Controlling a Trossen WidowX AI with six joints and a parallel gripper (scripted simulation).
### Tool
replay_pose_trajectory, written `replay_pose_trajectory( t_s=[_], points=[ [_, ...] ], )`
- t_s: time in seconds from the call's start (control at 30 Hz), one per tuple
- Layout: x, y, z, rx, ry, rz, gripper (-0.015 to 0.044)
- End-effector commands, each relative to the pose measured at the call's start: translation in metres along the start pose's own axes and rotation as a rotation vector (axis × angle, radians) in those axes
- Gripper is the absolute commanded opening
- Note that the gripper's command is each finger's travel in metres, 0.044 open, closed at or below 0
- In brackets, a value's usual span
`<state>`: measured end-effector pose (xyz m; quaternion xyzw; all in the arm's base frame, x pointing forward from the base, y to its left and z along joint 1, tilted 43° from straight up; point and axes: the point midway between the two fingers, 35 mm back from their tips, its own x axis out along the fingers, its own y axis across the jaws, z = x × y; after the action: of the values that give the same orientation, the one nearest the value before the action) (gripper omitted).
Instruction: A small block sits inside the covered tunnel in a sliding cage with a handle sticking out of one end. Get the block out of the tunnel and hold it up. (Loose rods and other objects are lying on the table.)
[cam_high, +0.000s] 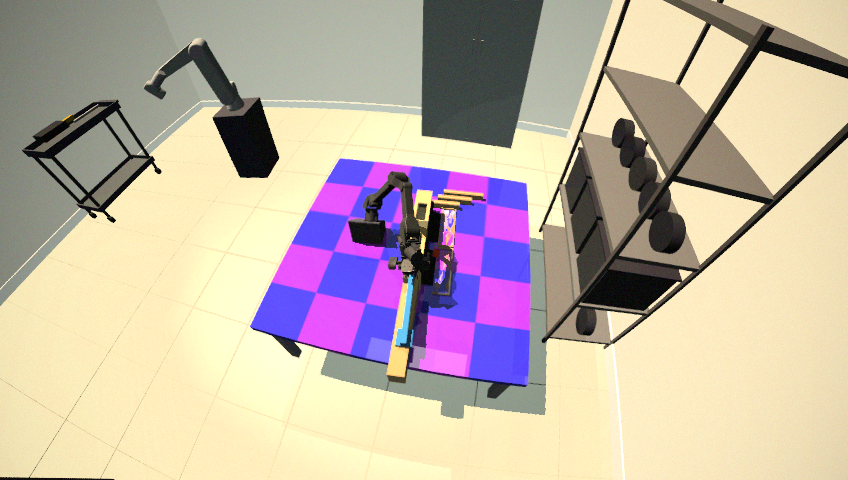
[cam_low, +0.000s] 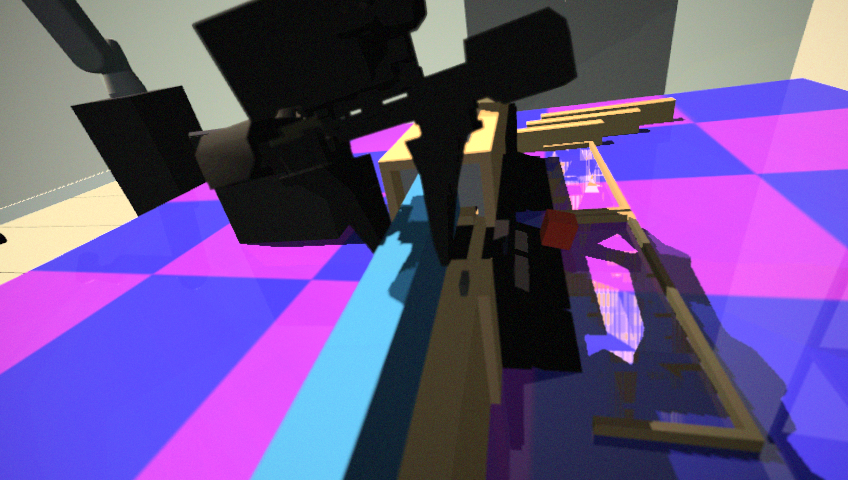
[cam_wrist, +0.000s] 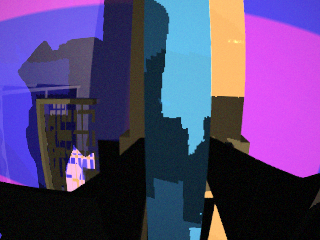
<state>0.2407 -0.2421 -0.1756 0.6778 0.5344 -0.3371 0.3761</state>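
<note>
Rods (cam_high: 462, 195) (cam_low: 601, 121) — beyond the pincer (cam_high: 410, 276) (cam_low: 410, 255) (cam_wrist: 175, 146) — lie together.

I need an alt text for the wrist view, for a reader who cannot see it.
Two dark fingers close in from both sides on a long blue bar, which runs up the middle of the view. Tan wood lies along its right side, above a blue and magenta checked table top.

A cart (cam_high: 70, 129) and a tall shelf rack (cam_high: 713, 113) stand on opposite sides of the table (cam_high: 333, 261).
</note>
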Motion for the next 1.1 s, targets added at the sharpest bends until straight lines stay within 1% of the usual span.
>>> replay_pose_trajectory(
  t_s=[0.0, 0.57, 1.07],
  points=[
    [0.001, 0.002, 0.005, 0.000, 0.002, 0.007, 0.0000],
    [0.017, -0.002, 0.056, 0.008, 0.009, 0.006, 0.0000],
    [0.018, -0.003, 0.058, 0.009, 0.009, 0.006, 0.0000]
  ],
)
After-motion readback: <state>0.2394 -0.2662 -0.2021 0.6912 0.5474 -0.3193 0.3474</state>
